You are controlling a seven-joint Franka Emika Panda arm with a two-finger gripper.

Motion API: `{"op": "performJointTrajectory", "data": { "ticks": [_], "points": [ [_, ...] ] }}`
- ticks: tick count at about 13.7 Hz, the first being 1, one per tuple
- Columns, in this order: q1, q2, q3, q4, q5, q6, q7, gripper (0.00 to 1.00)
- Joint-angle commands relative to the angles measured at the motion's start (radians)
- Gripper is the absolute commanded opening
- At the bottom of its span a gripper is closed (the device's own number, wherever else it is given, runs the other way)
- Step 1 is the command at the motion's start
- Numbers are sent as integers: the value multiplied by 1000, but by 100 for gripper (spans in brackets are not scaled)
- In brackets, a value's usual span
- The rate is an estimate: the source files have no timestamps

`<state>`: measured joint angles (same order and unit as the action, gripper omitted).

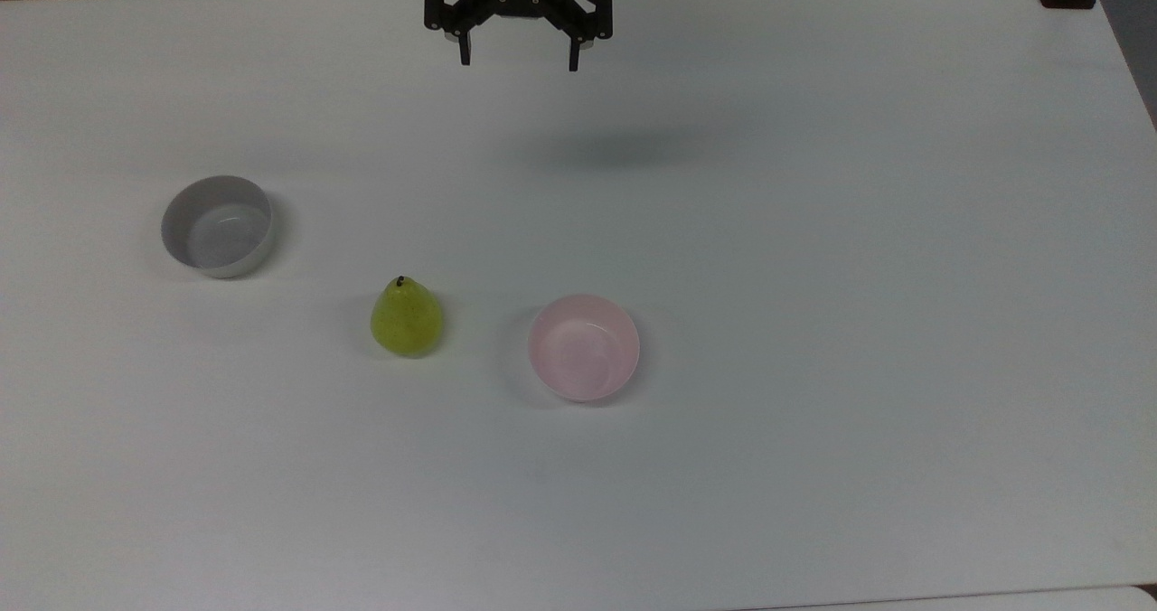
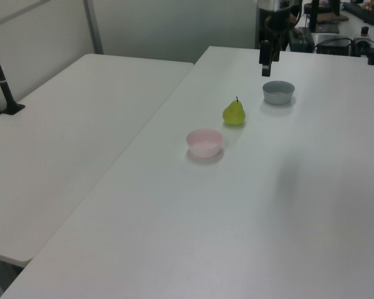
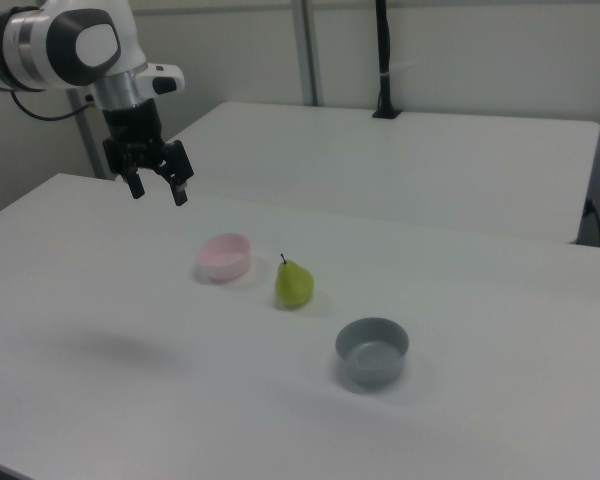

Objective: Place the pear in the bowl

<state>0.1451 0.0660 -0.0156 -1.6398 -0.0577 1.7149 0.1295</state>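
One pear (image 1: 407,318) and two bowls share the table (image 1: 813,231) in the top view: my gripper (image 1: 519,58) hangs high with fingers spread and nothing between them, the pear standing upright well below and slightly toward the top view's left, between the grey-white bowl (image 1: 218,226) and the pink bowl (image 1: 585,347). From the left view, my gripper (image 2: 266,62) sits above and beyond the pear (image 2: 234,113), stem up, pink bowl (image 2: 204,142) nearer the camera. From the right view, the pear (image 3: 293,284) lies down and to the right view's right of my gripper (image 3: 156,185), past the pink bowl (image 3: 224,256).
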Motion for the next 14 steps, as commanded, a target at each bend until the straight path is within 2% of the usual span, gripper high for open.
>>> {"op": "performJointTrajectory", "data": {
  "ticks": [1,4,8,10,14],
  "points": [
    [10,-17,-14,-5,-10,-26,-19,100],
    [10,-9,-18,-3,-10,-17,-24,100],
    [-2,-5,-23,-3,-7,-15,-155,100],
    [-4,11,-26,-2,-10,21,-168,100],
    [-110,130,-29,90,2,104,-237,100]
  ]
}}
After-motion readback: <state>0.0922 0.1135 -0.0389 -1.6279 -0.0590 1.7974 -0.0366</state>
